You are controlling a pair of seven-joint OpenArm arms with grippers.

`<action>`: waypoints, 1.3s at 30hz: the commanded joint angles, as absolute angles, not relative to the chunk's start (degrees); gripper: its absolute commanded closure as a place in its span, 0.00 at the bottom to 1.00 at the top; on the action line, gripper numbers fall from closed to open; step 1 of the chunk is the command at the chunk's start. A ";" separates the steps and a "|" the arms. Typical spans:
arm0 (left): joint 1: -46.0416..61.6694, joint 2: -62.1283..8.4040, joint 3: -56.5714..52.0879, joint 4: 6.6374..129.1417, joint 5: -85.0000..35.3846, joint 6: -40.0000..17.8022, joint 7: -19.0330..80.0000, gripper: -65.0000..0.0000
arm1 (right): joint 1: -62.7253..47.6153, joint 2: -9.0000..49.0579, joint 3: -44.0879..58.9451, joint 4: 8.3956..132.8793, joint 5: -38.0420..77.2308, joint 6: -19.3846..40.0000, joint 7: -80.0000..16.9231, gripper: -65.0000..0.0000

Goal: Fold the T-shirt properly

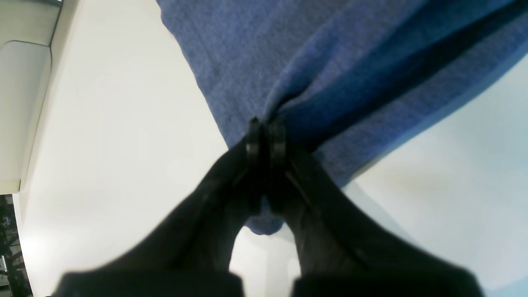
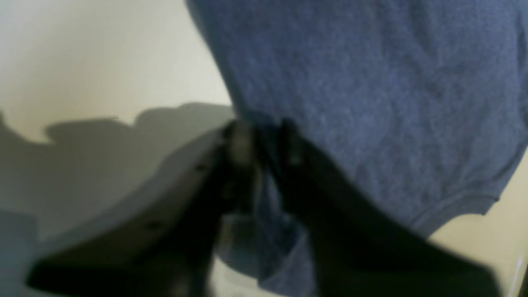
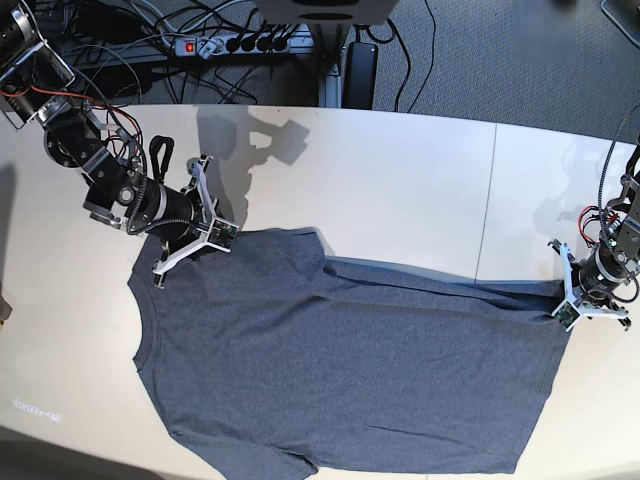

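cream-white laminate makes up the surface (image 3: pixel 400 190), with a thin seam running front to back toward its right side. behind it, dark grey carpet (image 3: pixel 520 60) carries a power strip (image 3: pixel 235 43) and a tangle of black cables (image 3: pixel 120 60).

going left to right in the base view: the right gripper (image 3: pixel 222 240) sits at the upper left corner of the t-shirt (image 3: pixel 340 370), on the sleeve, and in its wrist view the fingers (image 2: pixel 243 140) are pinched together with blue cloth between them. the t-shirt lies spread flat across the front half of the surface, collar to the left, hem to the right, with a long crease running along its upper edge. its lower edge is mostly in view near the bottom. at the far right the left gripper (image 3: pixel 566 305) is at the upper hem corner, fingers (image 1: pixel 253 142) closed on a bunch of the cloth, which fans out from the grip.

open surface lies behind the t-shirt, between the two arms, and a bare strip runs along the left edge beside the collar.
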State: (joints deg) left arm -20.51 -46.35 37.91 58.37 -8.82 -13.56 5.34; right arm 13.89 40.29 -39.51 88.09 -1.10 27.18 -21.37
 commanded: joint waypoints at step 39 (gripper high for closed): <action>-21.91 -47.62 37.28 58.76 -9.02 -13.74 4.54 1.00 | 35.46 37.19 -39.03 76.09 2.83 31.11 -19.03 1.00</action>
